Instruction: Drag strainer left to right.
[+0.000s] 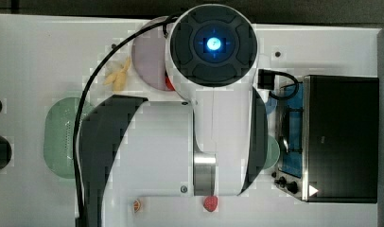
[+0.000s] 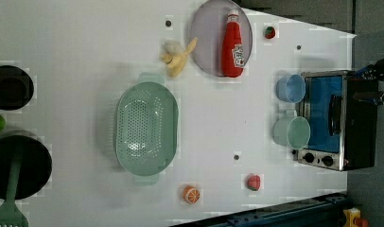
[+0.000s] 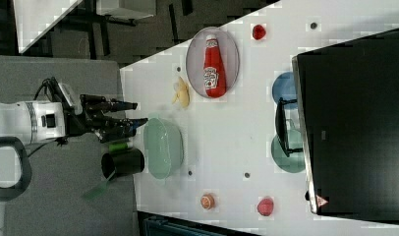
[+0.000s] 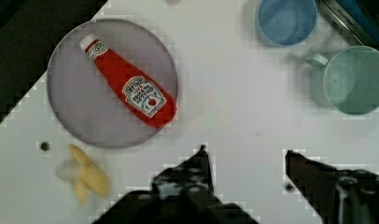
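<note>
So the strainer (image 2: pixel 146 132) is sitting on the white table (image 2: pixel 86 42), toward the left view's left, holes facing up, and nothing is touching it. In the right view the gripper (image 3: pixel 138 112) is hanging high above the table, well clear of the strainer, fingers spread apart and holding nothing; the wrist view is showing the same thing, with the two dark fingers (image 4: pixel 197 172) standing well apart over bare table. In the top view the arm (image 1: pixel 213 94) is covering most of the middle, with the strainer peeking out on the top view's left. Just beside the strainer's upper handle in the left view a peeled banana (image 2: pixel 178 59) is lying, and next to that a grey plate (image 2: pixel 205 47) is carrying a red ketchup bottle (image 2: pixel 232 45) on its side. Over on the left view's right a toaster oven (image 2: pixel 339 120) is standing with a blue mug (image 2: pixel 290 88) and a mint-green mug (image 2: pixel 292 132) right in front of it. A strawberry (image 2: pixel 253 182) and an orange slice (image 2: pixel 191 194) are lying near the table's lower edge in the left view, and another strawberry (image 2: pixel 270 32) is up near the plate. On the left view's far left a dark pot (image 2: pixel 20 163) is holding a green spatula (image 2: pixel 10 208).
</note>
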Controlling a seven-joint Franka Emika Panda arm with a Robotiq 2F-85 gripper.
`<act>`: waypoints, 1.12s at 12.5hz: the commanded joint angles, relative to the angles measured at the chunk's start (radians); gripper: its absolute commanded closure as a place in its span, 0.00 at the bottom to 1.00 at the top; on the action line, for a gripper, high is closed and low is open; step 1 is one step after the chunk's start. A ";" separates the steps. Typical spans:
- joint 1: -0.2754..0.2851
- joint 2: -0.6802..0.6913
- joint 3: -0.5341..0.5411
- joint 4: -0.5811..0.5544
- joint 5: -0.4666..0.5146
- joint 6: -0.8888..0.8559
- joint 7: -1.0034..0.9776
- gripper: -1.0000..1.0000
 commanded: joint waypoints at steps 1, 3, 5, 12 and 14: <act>-0.040 -0.415 -0.038 -0.199 -0.003 -0.199 -0.040 0.21; -0.040 -0.414 -0.038 -0.199 -0.002 -0.195 -0.040 0.00; -0.030 -0.405 -0.014 -0.200 0.019 -0.179 -0.040 0.00; 0.004 -0.217 0.324 -0.202 0.054 -0.083 0.396 0.00; 0.005 -0.132 0.431 -0.207 0.053 -0.008 0.601 0.00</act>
